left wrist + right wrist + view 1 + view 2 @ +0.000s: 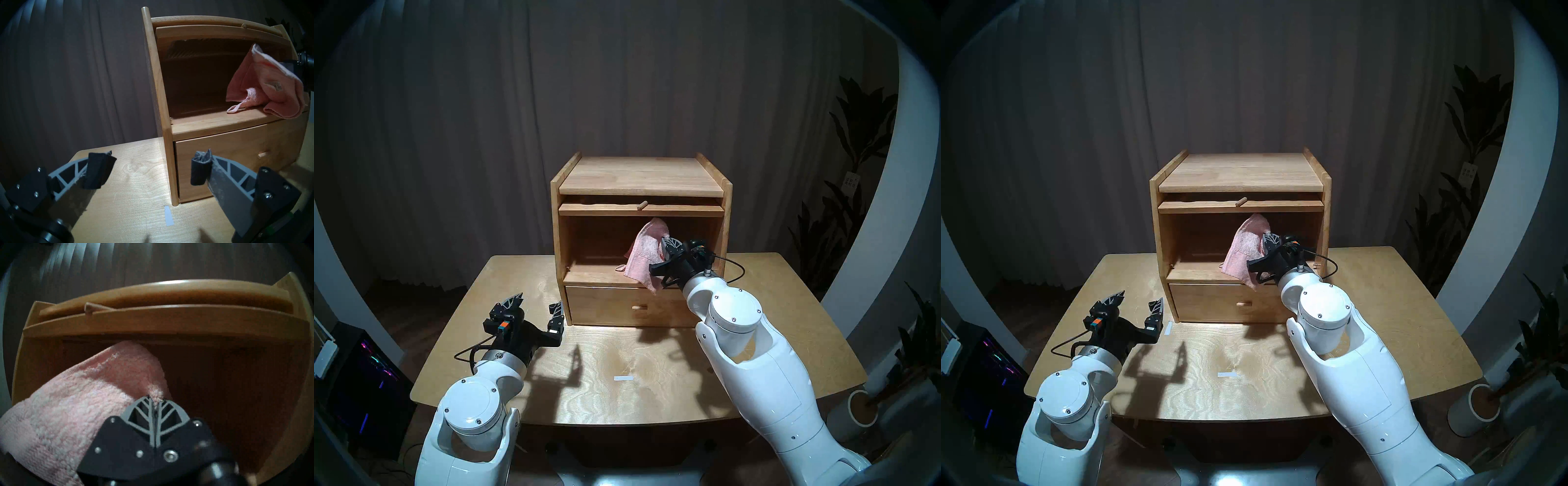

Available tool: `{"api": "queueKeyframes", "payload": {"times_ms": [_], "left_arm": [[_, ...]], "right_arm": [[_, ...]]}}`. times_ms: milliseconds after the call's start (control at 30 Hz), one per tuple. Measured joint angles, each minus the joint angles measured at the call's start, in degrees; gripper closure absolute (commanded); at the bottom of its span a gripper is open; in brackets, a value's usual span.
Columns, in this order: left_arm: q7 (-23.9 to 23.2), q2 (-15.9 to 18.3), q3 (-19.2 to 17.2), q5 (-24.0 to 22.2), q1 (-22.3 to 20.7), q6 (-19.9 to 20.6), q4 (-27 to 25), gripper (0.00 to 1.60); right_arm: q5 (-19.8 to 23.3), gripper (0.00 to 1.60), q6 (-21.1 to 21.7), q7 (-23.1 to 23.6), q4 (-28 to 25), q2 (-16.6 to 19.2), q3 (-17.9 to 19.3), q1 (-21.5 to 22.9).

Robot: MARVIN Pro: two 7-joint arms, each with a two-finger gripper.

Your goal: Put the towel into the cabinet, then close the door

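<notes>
A pink towel [644, 253] is held pinched by the right end effector [663, 249] at the cabinet [639, 176] opening, apparently partly inside; the left end effector [536, 305] is spread wide.

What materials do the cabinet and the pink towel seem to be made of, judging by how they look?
The cabinet looks like light solid wood with a smooth, slightly glossy finish: grain lines show on its top and light reflects off the edges. The towel, pinched in the shut right claw, looks like soft terry cloth, probably cotton: its surface is fuzzy with small loops, and it drapes limply.
</notes>
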Motion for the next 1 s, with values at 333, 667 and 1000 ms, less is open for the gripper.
{"api": "queueKeyframes", "payload": {"times_ms": [333, 667, 1000], "left_arm": [[0.0, 0.0, 0.0, 0.0, 0.0, 0.0, 0.0, 0.00], [0.0, 0.0, 0.0, 0.0, 0.0, 0.0, 0.0, 0.00], [0.1, -0.1, 0.0, 0.0, 0.1, 0.0, -0.2, 0.00]], "right_arm": [[-1.4, 1.60, 0.7, 2.0, 5.2, -5.2, 0.6, 5.3], [-5.1, 1.60, -0.2, 4.1, 10.3, -8.3, 0.8, 10.9], [-9.1, 1.60, -7.2, 4.4, 21.5, -8.7, -1.8, 14.5]]}}
